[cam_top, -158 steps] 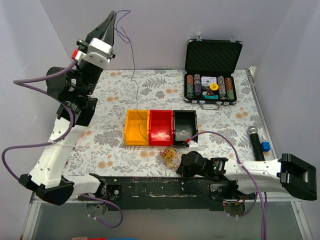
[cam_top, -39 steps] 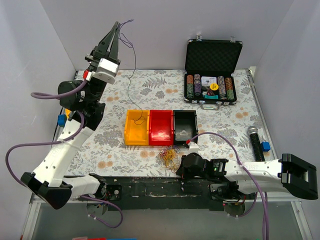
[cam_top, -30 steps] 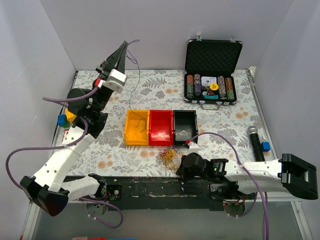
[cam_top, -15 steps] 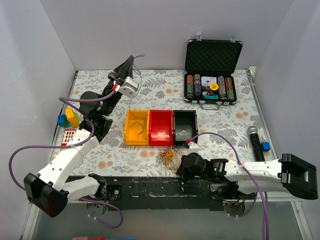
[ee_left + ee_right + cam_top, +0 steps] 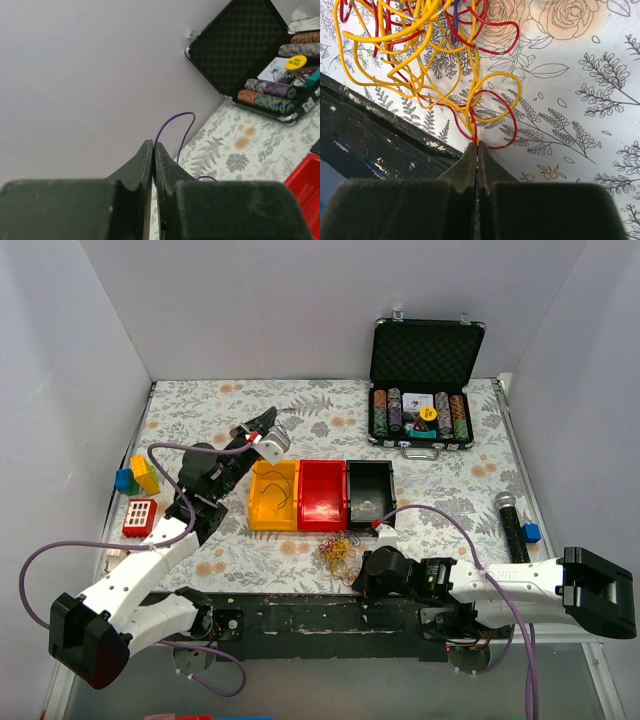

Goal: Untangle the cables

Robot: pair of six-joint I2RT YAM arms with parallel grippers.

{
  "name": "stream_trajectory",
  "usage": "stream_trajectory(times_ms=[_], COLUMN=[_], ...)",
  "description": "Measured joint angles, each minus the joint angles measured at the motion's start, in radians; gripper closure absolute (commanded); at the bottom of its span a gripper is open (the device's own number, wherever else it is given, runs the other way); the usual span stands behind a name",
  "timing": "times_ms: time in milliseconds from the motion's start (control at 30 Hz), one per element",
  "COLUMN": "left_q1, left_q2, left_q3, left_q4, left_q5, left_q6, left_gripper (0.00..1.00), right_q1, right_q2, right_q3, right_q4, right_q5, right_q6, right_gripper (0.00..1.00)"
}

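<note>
L edge: blue + yellow toy bricks (image 5: 135,475) w/ a red keypad toy (image 5: 140,517) just in front, all on the floral tablecloth (image 5: 450,490).
L gripper (image 5: 153,145): high over the cloth, just behind-left of the yellow bin. Jaws pressed together, pinching the purple strand (image 5: 172,126), which loops up out of the tips.
Yellow bin (image 5: 272,524): leftmost of 3 bins in a row. A thin dark strand (image 5: 283,496) curls inside; can't tell if it joins the pinched one.
Red bin (image 5: 322,524): middle, touching both neighbours.
Black bin (image 5: 383,485): right end of the row.
Cable tangle (image 5: 339,552): yellow + red wires w/ a bit of purple, on the cloth near the front edge, just in front of the red bin.
R gripper (image 5: 477,144): low at the front edge, just right of the tangle, tips at its rim. Jaws closed, nipping yellow + red loops where they meet.
Poker chip case (image 5: 425,340): open, back right, chips in rows.
Microphone (image 5: 508,518): far right, small blue block (image 5: 531,533) just beside it.
</note>
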Motion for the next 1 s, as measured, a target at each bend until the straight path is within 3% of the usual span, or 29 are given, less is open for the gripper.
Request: stream_trajectory(times_ms=[233,600,1000], left_q1=[0.0,-0.049,-0.056], left_q2=[-0.01,-0.04,-0.106], left_q3=[0.004,0.179,0.076], left_q4=[-0.109,-0.315,-0.492], left_q5=[0.005,0.025,0.016], left_q6=[-0.107,-0.362,-0.514], left_gripper=[1.0,1.0,1.0], right_q1=[0.0,0.002,0.002], right_q2=[0.001,0.021,0.02], right_q3=[0.0,0.007,0.007], right_q4=[0.0,0.015,0.014], right_q5=[0.0,-0.005,-0.006], right_q6=[0.002,0.003,0.008], right_gripper=[0.99,0.99,0.99])
